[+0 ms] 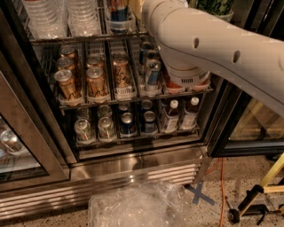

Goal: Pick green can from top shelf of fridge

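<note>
The fridge (133, 166) stands open in front of me, with a steel base grille. The top shelf (66, 40) is the highest wire rack in view. It holds stacks of clear plastic cups (57, 15) and a blue can in a clear holder (119, 15). A green can (216, 6) with dark scribbly marks shows at the top edge, right of my arm and mostly cut off. My white arm (213, 48) crosses from the right and reaches up to the top shelf. The gripper is past the top edge, out of sight.
The middle rack holds copper-brown cans (95, 82) and blue-silver cans (152, 73). The lower rack holds small cans (126, 122) and bottles (171, 115). A glass door (17, 146) hangs open at right. A clear plastic bag (137, 206) and a yellow-handled tool (262, 190) lie on the floor.
</note>
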You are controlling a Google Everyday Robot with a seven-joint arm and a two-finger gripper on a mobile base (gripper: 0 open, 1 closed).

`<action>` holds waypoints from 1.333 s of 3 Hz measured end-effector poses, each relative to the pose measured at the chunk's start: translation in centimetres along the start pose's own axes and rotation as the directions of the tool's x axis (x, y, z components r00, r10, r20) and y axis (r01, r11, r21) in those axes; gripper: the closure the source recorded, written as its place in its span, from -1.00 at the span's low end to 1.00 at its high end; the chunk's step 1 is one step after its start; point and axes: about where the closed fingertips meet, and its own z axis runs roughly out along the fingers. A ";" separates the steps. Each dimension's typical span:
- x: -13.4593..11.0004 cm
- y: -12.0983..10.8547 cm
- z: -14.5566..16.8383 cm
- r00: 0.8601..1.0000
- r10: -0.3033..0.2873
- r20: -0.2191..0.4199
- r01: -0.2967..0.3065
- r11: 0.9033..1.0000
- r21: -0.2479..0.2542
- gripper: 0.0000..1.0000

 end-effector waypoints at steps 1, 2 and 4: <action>0.2 -0.7 0.7 1.000 -0.003 -0.005 0.003 1.000 0.031 -0.56; 0.5 -1.3 1.2 1.000 0.006 -0.005 -0.006 0.998 0.059 -0.56; 0.2 -1.6 1.1 1.000 0.021 0.008 -0.021 0.998 0.059 0.28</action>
